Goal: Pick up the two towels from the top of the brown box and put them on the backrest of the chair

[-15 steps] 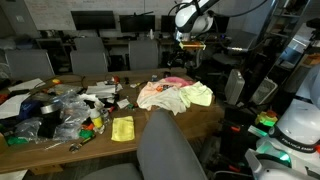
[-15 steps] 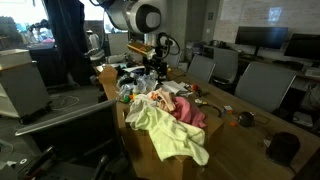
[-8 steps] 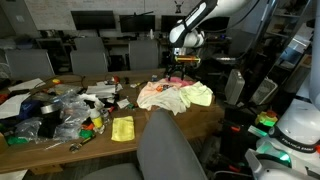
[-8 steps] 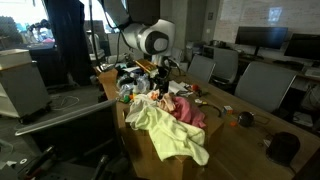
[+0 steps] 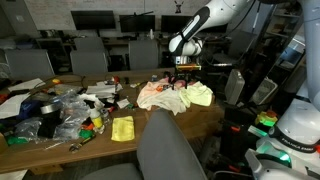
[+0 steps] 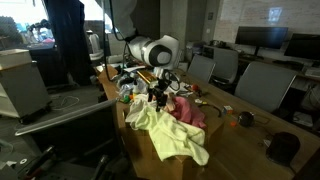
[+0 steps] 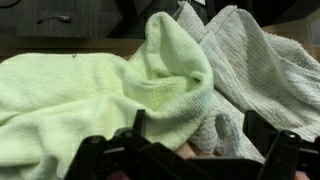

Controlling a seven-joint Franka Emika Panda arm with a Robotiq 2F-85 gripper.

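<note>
Table: a long brown wooden table (image 5: 100, 148) runs from 9 to 3 o'clock in an exterior view, with a heap of clear plastic bags and small clutter (image 5: 60, 110) piled toward 9 o'clock.
Chair: a grey padded chair (image 5: 170, 150) has its backrest at 6 o'clock, just in front of the table; no towel hangs on it yet.
Arm: the white robot arm (image 5: 205, 20) reaches down from 1 o'clock.
Box: a brown cardboard box (image 6: 140, 150) stands at the table's near end. Its top is covered by a heap of towels, and its inside is hidden.
Towels: a pale yellow-green terry towel (image 6: 170, 135) drapes over the box's 6 o'clock edge. A pink towel (image 6: 190, 110) is bunched at its 3 o'clock, touching it. In the wrist view a white ribbed towel (image 7: 255, 60) lies at 2 o'clock against the yellow-green one.
Gripper: the black Robotiq gripper (image 5: 185, 78) hangs just over the heap. Its fingers (image 7: 110, 155) are spread wide, grasping nothing, with folds of towel between them.
Cloth: a small bright yellow cloth (image 5: 122, 128) lies flat on the table, at 9 o'clock from the chair.
</note>
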